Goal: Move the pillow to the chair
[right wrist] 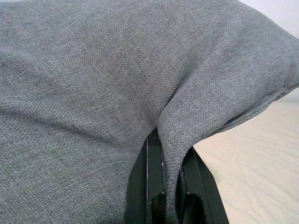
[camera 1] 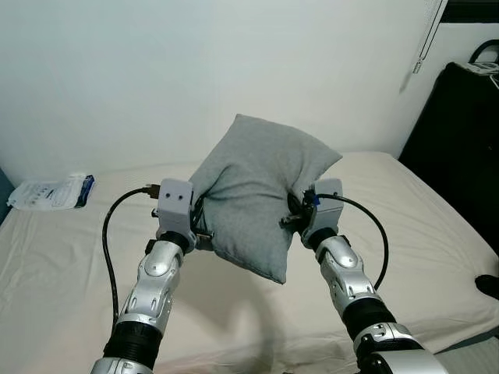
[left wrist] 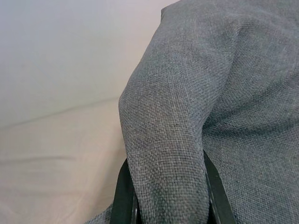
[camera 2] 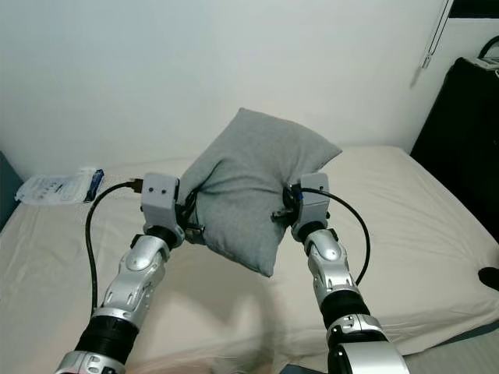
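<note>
While a cream-sheeted bed [camera 1: 70,265] spreads under everything and runs back to a plain white wall [camera 1: 195,70], one grey pillow [camera 1: 253,191] hangs above the middle of that bed, lifted clear of the sheet and tipped so one corner points down. Two hands hold it. On the pillow's left edge the left hand [left wrist: 166,198] has its black fingers [left wrist: 122,196] pinched onto a thick fold of the grey cloth. On the pillow's right edge the right hand [right wrist: 169,186] clamps a narrower pleat of cloth between its fingers [right wrist: 147,182], drawn nearly together. Two black cables loop out from the wrists, one on each side of the pillow.

Far to the pillow's left, near where the bed meets the wall, lies one flat white packet [camera 1: 51,192] with blue print; what it contains is too small to make out. To the pillow's right, beyond the bed's edge, stands one tall black object [camera 1: 460,148], perhaps a case or piece of furniture, with a white cord [camera 1: 427,39] hanging along the wall above it. A small dark shape [camera 1: 488,285] sits at the bed's right margin.
</note>
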Tool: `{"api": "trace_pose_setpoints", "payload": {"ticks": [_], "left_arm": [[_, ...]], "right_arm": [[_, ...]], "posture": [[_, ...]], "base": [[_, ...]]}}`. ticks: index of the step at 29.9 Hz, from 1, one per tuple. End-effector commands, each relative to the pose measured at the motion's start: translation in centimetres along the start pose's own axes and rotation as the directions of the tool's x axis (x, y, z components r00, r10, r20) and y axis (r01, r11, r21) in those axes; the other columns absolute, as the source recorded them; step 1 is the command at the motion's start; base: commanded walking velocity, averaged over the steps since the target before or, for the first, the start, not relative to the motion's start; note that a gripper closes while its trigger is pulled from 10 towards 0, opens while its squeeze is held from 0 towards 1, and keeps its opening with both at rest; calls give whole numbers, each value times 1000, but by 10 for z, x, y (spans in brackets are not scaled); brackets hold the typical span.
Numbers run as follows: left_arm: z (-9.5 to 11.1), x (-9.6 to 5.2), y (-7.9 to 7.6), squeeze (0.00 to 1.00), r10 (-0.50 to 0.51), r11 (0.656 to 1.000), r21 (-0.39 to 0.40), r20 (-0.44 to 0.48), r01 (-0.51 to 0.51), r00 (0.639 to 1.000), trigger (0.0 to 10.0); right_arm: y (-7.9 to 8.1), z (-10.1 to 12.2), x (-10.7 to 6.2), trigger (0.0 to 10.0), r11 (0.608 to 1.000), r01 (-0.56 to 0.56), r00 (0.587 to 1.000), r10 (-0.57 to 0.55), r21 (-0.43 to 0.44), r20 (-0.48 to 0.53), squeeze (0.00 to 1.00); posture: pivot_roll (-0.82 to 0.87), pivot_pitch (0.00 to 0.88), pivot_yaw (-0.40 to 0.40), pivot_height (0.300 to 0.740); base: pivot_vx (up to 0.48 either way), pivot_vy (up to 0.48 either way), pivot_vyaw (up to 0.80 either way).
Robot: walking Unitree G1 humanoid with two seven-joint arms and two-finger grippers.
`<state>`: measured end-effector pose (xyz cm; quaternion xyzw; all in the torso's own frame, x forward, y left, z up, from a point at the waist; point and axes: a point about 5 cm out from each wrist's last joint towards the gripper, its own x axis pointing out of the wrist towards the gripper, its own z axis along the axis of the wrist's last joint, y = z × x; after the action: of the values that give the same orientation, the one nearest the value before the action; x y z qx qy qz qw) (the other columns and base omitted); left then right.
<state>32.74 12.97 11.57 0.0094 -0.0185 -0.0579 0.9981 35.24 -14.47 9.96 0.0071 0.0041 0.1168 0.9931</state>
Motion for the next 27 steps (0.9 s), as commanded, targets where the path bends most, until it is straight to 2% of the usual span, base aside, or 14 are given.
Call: {"api": "trace_pose_setpoints", "payload": {"ticks": [1, 6, 23, 27], "left_arm": [[10, 4, 8, 0, 42, 999, 15, 37, -43, 998, 10000], [9, 3, 7, 0, 40, 999, 15, 35, -41, 999, 10000], [5, 2, 7, 0, 50, 999, 6, 18, -50, 999, 10000], [3, 1, 8, 0, 59, 998, 4, 2, -59, 998, 10000]], "right_arm": [[-9, -3, -4, 10000, 999, 36, 999, -36, -17, -10, 0], [-9, -3, -4, 10000, 999, 37, 999, -37, -14, -11, 0], [-6, -4, -3, 10000, 1000, 19, 1000, -19, -13, -17, 0], [-6, -6, -3, 10000, 999, 14, 999, -16, -49, -43, 0]], "posture": [[-10, 0, -44, 740], [-10, 0, -43, 740], [-9, 0, -50, 740], [-5, 0, -60, 740]], "base": [[0, 0, 0], [0, 0, 0], [0, 0, -800], [0, 0, -800]]}}
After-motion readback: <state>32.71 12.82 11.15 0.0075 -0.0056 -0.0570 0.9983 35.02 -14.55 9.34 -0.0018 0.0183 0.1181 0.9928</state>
